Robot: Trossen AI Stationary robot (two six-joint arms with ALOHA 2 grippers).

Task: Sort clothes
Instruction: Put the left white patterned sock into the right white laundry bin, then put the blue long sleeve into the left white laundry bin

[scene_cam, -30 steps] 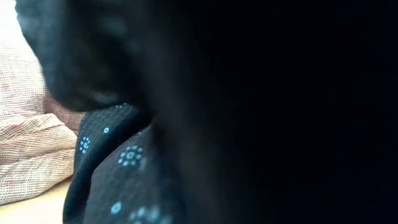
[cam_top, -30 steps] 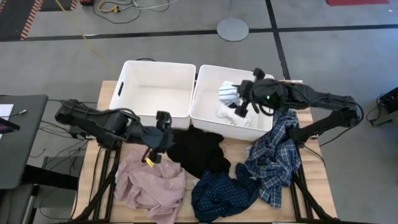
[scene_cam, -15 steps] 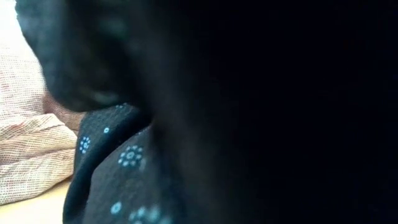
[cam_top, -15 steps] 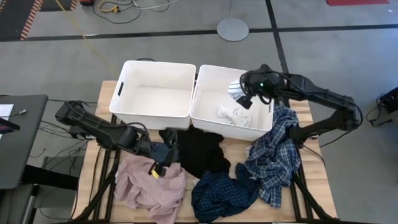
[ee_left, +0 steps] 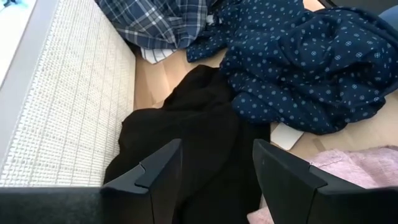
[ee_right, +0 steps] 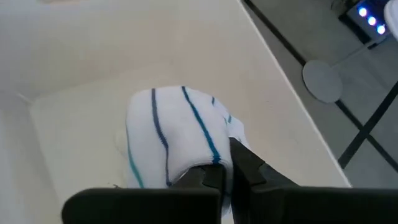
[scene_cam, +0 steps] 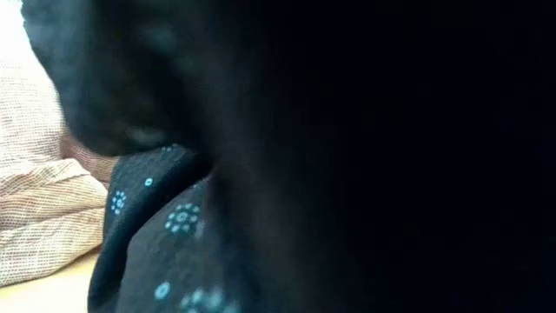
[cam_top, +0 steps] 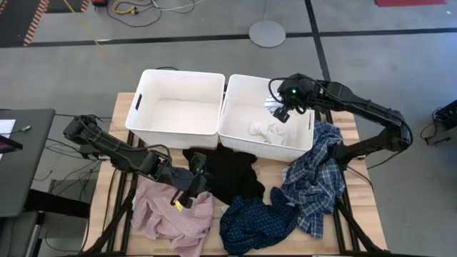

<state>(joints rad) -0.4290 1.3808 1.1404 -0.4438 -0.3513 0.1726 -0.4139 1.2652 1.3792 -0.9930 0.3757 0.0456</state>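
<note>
My left gripper (cam_top: 193, 187) is open, well above the near-left edge of the black garment (cam_top: 228, 175). In the left wrist view its fingers (ee_left: 163, 167) stand apart above that black cloth (ee_left: 199, 124). The dusty-pink garment (cam_top: 168, 218), the navy dotted one (cam_top: 253, 221) and the plaid shirt (cam_top: 314, 178) lie on the table. My right gripper (cam_top: 280, 112) is inside the right bin (cam_top: 230, 107), shut on a white sock with blue stripes (ee_right: 174, 134). White socks (cam_top: 268, 132) lie on that bin's floor. My right gripper pinches the striped sock at its bunched end (ee_right: 202, 160) between the two fingers. The rest of the sock bulges out beyond the fingertips, over the far part of the right bin's floor. Whether it rests on the floor I cannot tell.
The left bin (cam_top: 143, 93) stands beside the right one at the table's far side. In the low view, dark cloth close to the camera blocks nearly everything; only some navy dotted cloth (scene_cam: 165, 235) and pink cloth (scene_cam: 35, 209) show.
My left gripper has gone toward the table's near edge and a little right, from in front of the left bin to the black garment's edge by the pink one. My right gripper has carried the striped sock toward the right bin's far right side.
</note>
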